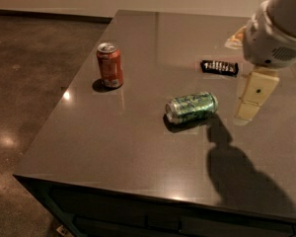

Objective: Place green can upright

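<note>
Lying on side near tabletop (138, 152) middle, green can (191, 107); long axis aimed roughly toward hand (251, 100), which is poised near can's right end. Hand's grip is open.

The table (113, 147) is carrying everything here. The lying can (191, 107) is resting on its side near the middle of the table, its ends pointing left and right. The upright can (110, 65) is standing well apart from it, to the left and further back, near the left edge. A flat packet (219, 67) is lying behind the lying can, a little to the right. The gripper (248, 110) is hanging just right of the lying can, not touching it, in front of the flat packet.
</note>
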`<control>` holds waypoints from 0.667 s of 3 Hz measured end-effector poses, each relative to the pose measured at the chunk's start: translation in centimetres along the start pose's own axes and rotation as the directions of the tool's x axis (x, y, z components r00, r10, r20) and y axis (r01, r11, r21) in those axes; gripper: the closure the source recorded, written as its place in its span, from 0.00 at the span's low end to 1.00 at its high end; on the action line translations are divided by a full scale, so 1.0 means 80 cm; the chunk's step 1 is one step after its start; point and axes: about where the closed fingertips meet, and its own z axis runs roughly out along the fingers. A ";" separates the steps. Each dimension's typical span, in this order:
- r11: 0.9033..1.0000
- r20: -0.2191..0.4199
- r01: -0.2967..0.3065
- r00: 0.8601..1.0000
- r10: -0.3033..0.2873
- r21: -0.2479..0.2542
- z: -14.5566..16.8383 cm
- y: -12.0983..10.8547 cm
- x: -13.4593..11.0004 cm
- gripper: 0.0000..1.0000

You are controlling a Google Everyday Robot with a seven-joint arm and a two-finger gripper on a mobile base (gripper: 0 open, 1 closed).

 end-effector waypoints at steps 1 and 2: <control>0.996 0.017 0.086 0.996 -0.086 -0.036 0.036 -0.013 -0.025 0.00; 0.980 0.014 0.171 0.985 -0.170 -0.098 0.075 -0.019 -0.036 0.00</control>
